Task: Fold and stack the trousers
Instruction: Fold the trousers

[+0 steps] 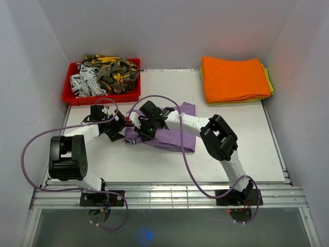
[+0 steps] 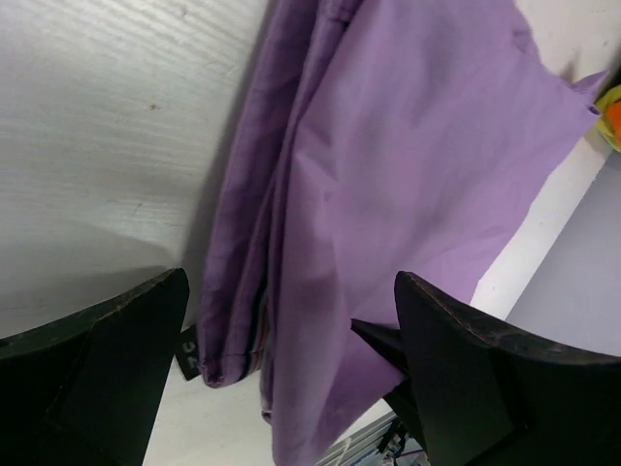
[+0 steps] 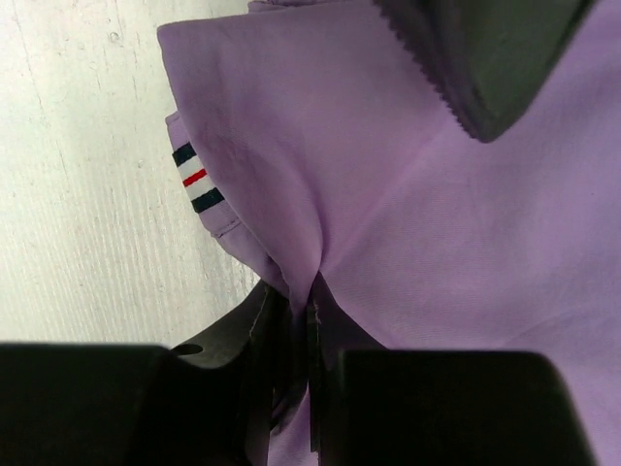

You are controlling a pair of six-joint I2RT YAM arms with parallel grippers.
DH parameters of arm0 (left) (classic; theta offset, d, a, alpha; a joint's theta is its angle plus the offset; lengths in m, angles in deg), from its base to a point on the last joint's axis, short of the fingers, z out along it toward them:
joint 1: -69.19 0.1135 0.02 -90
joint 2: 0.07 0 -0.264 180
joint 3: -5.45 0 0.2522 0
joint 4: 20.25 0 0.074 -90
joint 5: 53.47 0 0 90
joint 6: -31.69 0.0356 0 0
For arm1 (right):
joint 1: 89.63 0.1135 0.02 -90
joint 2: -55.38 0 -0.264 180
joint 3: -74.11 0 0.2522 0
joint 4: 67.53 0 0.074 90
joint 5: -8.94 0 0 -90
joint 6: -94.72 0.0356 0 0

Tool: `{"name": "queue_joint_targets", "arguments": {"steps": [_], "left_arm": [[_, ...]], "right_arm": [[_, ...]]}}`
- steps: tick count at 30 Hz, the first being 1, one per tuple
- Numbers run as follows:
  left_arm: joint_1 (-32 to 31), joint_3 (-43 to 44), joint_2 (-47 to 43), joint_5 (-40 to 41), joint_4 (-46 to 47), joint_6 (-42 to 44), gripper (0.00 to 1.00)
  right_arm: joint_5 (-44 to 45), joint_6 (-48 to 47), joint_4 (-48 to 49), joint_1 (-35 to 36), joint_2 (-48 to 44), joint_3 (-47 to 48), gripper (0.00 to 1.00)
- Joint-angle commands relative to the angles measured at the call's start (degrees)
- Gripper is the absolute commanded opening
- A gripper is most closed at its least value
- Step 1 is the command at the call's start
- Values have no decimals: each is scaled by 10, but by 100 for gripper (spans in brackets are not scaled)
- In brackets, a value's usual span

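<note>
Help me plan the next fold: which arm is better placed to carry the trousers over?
Right. The right end effector is shut on a pinch of the trousers, so it can lift at once. The left end effector hangs open above their edge, holding nothing.

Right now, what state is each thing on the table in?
lilac-purple thin-fabric trousers: folded, one edge pinched.
right gripper: shut on the trousers.
left gripper: open above the trousers' edge.
red plastic bin: heaped with patterned garments.
orange cloth stack: folded, far right corner.
</note>
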Motion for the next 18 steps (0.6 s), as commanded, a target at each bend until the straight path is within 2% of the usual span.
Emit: {"name": "queue_joint_targets", "arguments": {"steps": [1,5,10,12,13,17,18], "left_arm": [[-3,-3,0,30,-20,-14,98],[-4,-35,-11,19,-29,-25,98],[-7,-79,-29,-39,40,-89,98],[-7,-94,-31,-55,72,-109,96],[-28,-97,-32,-57,80,-130,94],[-40,-101,-24,-37,103,-161,90],[-41,-99,-18,-33,109,-163,86]], "right_arm": [[-14,12,-7,-8,-13,26,8],[-11,13,-6,-18,-11,28,8],[-15,17,-6,-21,-5,36,8],[-16,22,-6,-21,0,40,8],[-17,25,-6,-21,2,42,8],[-26,29,-6,-21,9,51,8],[-27,33,-6,-21,8,51,8]]}}
